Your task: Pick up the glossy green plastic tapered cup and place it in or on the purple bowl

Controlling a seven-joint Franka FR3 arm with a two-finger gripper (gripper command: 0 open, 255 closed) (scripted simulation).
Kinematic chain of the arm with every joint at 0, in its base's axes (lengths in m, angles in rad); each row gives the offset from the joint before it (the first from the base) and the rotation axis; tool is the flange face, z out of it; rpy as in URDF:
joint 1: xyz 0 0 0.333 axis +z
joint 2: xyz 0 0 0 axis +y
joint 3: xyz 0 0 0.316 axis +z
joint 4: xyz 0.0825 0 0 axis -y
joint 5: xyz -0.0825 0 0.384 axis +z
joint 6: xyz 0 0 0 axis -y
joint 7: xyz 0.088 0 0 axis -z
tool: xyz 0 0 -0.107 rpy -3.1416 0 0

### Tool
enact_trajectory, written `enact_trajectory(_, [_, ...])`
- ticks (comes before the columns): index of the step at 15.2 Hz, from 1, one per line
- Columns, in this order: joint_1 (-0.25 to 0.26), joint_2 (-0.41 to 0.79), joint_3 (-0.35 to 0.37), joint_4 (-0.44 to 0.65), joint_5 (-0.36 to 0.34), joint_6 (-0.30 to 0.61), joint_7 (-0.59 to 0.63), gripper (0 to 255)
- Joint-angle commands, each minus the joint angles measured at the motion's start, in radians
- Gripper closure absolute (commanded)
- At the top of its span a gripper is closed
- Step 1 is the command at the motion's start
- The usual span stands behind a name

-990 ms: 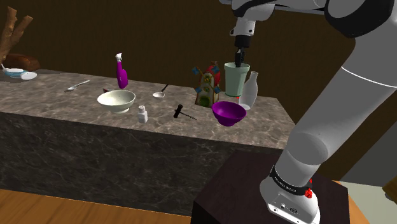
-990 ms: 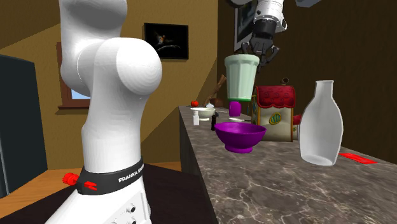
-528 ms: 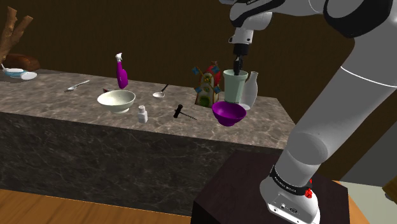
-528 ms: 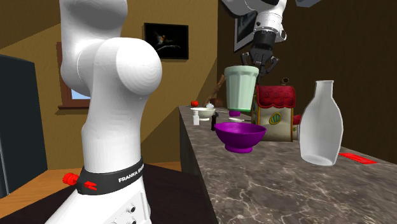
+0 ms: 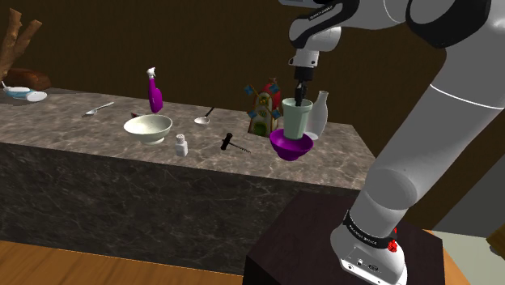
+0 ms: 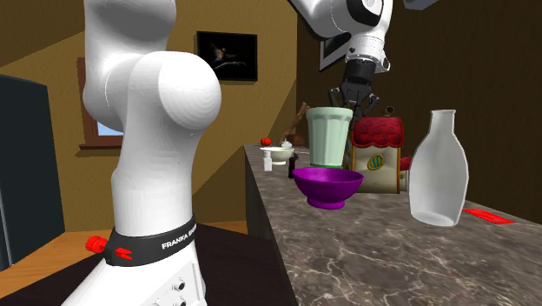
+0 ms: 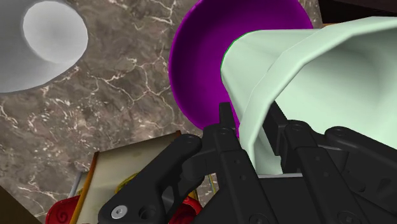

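Observation:
A pale green tapered cup [image 5: 295, 120] [image 6: 329, 136] [image 7: 299, 70] hangs upright with its base just above the purple bowl [image 5: 291, 147] [image 6: 327, 188] [image 7: 197, 70]. The bowl stands on the marble counter [image 5: 105, 150] near its front edge. My black gripper [image 5: 301, 94] [image 6: 352, 104] [image 7: 249, 121] comes straight down from above and is shut on the cup's rim, one finger outside the wall and one inside. The cup's base shows above the bowl's rim, so it does not touch the bowl's floor.
A white bottle [image 5: 320, 113] [image 6: 439, 169] stands just behind the bowl, with a colourful toy house [image 5: 260, 109] [image 6: 375, 155] beside it. Further along the counter are a corkscrew [image 5: 233, 144], a small white shaker [image 5: 181, 146], a white bowl [image 5: 148, 127] and a purple spray bottle [image 5: 154, 91].
The gripper has come down with the cup, from well above the purple bowl until the cup's base is just above the bowl's rim. Nothing else moved.

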Motion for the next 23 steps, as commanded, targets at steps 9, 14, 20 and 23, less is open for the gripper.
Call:
enact_trajectory(9, [0.0, 0.003, -0.001, -0.01, 0.001, 0.014, -0.002, 0])
enact_trajectory(14, [0.0, 0.003, -0.001, -0.01, 0.001, 0.014, -0.002, 0])
enact_trajectory(20, [-0.002, 0.012, -0.004, 0.125, 0.003, -0.113, -0.004, 0])
enact_trajectory(23, [-0.002, 0.012, -0.004, 0.125, 0.003, -0.113, -0.004, 0])
